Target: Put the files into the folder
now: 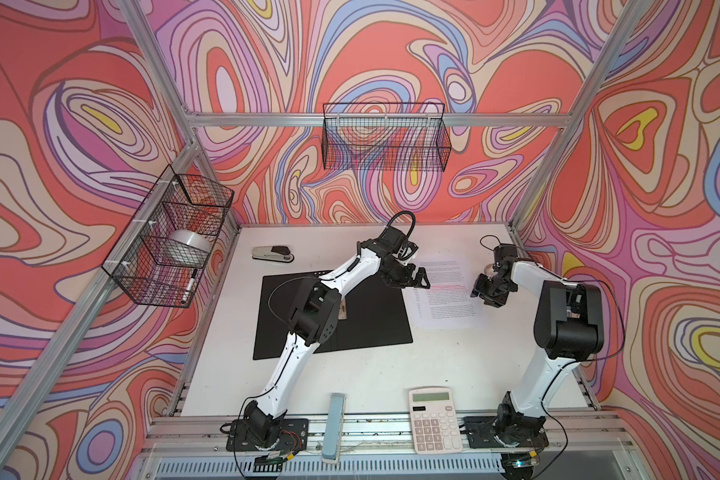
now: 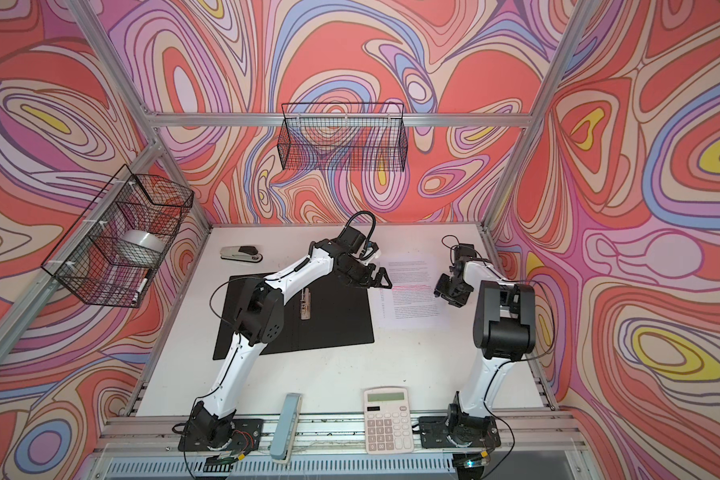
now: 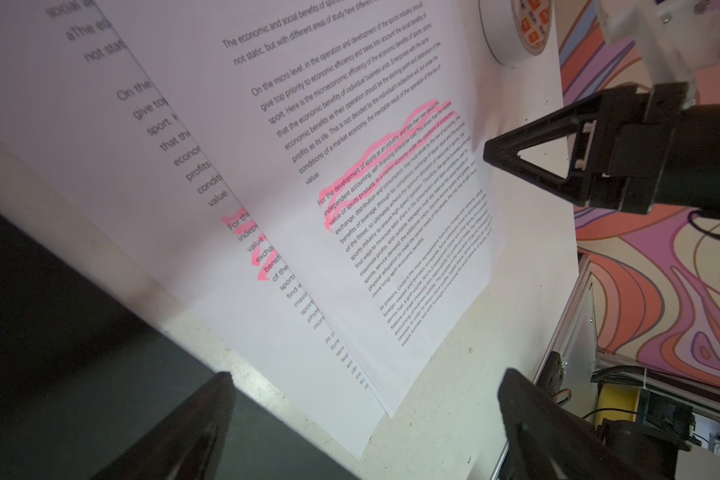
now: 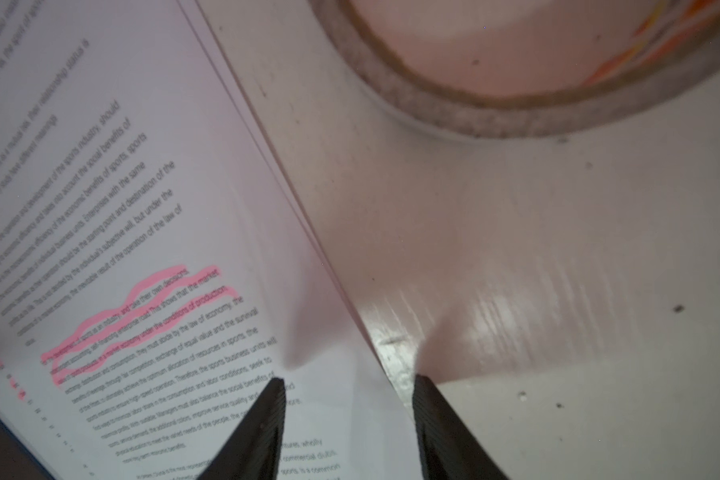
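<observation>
The files (image 1: pixel 445 291) are white printed sheets with pink highlighted lines, flat on the table right of the folder. The top sheet (image 3: pixel 371 166) lies shifted over the one beneath. The folder (image 1: pixel 371 324) lies open with its black inside up and a metal clip (image 2: pixel 305 305) at its middle. My left gripper (image 1: pixel 421 282) hovers open over the files' left edge, and its fingers (image 3: pixel 208 415) hold nothing. My right gripper (image 1: pixel 479 291) sits at the files' right edge. Its jaws (image 4: pixel 350 386) stand apart, one finger over the paper and one over the table.
A tape roll (image 3: pixel 512 29) lies just behind the right gripper. A stapler (image 1: pixel 273 254) sits at the back left. A white calculator (image 1: pixel 433 419) and a grey-blue bar (image 1: pixel 335 428) rest on the front rail. Wire baskets (image 1: pixel 385 137) (image 1: pixel 171 237) hang on the walls.
</observation>
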Available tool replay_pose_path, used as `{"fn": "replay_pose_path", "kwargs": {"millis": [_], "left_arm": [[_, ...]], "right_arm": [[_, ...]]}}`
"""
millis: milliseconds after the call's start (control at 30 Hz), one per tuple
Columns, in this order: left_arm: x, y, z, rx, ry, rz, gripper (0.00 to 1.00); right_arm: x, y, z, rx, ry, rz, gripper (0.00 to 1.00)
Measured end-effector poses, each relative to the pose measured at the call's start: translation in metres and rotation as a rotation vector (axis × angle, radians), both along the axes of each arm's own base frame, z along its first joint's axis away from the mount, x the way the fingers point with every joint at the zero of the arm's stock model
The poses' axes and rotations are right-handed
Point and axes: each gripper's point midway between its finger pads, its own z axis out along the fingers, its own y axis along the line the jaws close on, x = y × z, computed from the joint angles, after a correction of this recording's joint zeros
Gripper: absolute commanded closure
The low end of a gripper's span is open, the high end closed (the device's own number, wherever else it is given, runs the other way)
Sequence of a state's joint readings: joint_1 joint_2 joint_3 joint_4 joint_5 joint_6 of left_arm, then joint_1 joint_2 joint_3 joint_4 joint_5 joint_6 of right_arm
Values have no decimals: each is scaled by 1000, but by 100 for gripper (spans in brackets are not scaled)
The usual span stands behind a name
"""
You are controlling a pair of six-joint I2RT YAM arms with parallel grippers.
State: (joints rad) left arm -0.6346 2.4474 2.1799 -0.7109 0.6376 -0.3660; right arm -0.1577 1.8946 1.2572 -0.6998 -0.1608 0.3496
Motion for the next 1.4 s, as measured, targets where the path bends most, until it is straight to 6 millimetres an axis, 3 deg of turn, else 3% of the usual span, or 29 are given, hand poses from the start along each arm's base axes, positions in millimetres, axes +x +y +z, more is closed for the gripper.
{"fn": "replay_pose_path", "kwargs": {"millis": [667,1100,1400], "left_arm": [[-2,-13,-26,-18,88,9,0],[-3,-14,-26,-21,103,17,0],[-5,-15,-25,-32,118,13,0]], "right_arm": [[-9,34,0,187,17,70,50],[-5,4,15,8,-16,-2,47],[1,5,-1,23,6,-2,47]]}}
